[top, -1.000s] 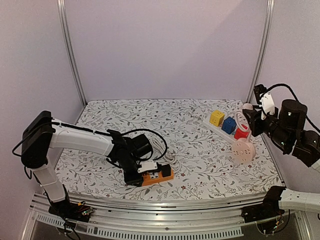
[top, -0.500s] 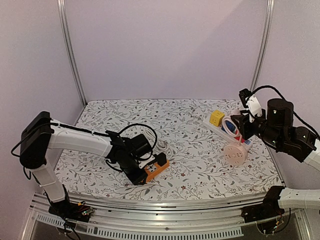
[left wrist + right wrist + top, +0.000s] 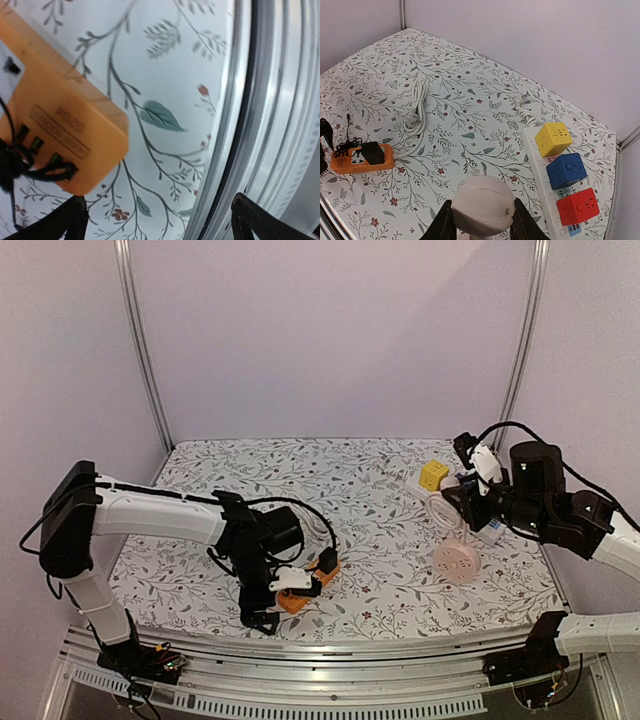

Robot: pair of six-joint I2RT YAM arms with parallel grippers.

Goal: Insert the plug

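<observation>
An orange power strip (image 3: 305, 588) lies near the table's front edge with a black plug (image 3: 325, 562) seated in it; the right wrist view shows both, the strip (image 3: 355, 164) and the plug (image 3: 372, 152). My left gripper (image 3: 262, 608) stands open just beside the strip, touching nothing. In its wrist view the left gripper (image 3: 162, 222) spans bare cloth, with the strip (image 3: 60, 125) at upper left. My right gripper (image 3: 455, 502) hovers above the table's right side. In its own view the right gripper (image 3: 482, 220) is shut on a pink round plug (image 3: 482, 205).
A white power strip (image 3: 535, 150) lies at the right, carrying a yellow cube (image 3: 554, 139), a blue cube (image 3: 568, 170) and a red cube (image 3: 578, 206). A coiled white cable (image 3: 415, 115) runs from the orange strip. The metal front rail (image 3: 270, 125) is close to my left gripper.
My left gripper has opened, let go of the orange strip and moved toward the front edge; the strip turned. My right arm carried the pink plug leftward.
</observation>
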